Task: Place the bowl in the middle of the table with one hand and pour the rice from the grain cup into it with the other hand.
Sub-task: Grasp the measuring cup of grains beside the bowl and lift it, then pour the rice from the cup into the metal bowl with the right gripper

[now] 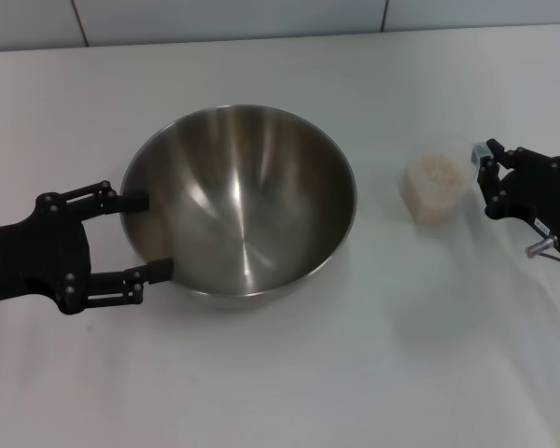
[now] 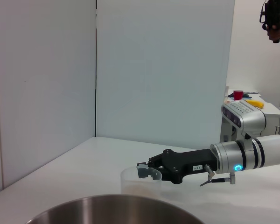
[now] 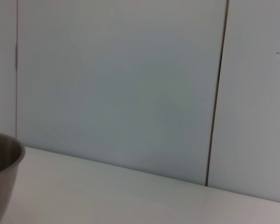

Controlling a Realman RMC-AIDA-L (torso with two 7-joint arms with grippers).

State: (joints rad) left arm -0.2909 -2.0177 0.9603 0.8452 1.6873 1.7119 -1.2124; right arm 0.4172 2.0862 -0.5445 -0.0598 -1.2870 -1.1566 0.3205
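The steel bowl stands upright on the white table, a little left of the middle. My left gripper is open, and the bowl's left rim lies between its two fingers. The clear grain cup with beige rice stands right of the bowl. My right gripper is nearly closed at the cup's right side, fingertips at its rim. The left wrist view shows the bowl's rim, the cup and the right gripper. The right wrist view shows only the bowl's edge.
Pale wall panels stand along the table's far edge. In the left wrist view a side table with a red cup stands far off in the room.
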